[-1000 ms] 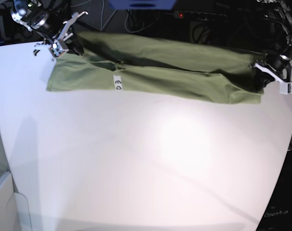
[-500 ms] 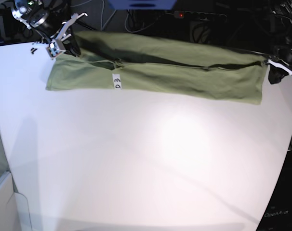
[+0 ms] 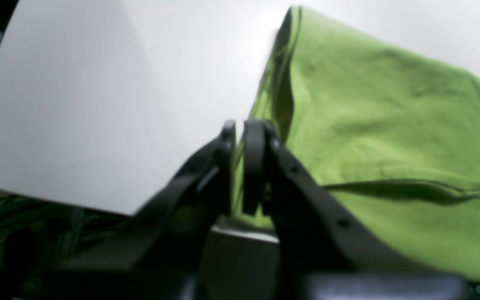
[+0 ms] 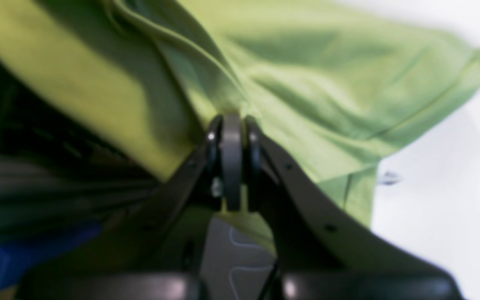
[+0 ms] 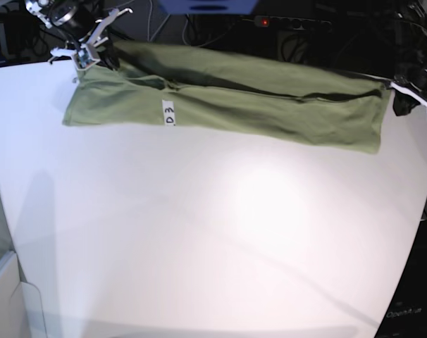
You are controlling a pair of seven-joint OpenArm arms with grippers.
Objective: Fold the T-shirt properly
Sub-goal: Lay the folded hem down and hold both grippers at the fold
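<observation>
The T-shirt lies stretched in a long band along the far edge of the table, its white label facing up near the band's front hem. Each end is pinched between pressed-together fingers, the left gripper at the end far from the label and the right gripper at the end nearer it. The cloth looks light, soft and limp, so it will likely sag and crease between holds; gripping corners or hems should keep it taut
</observation>
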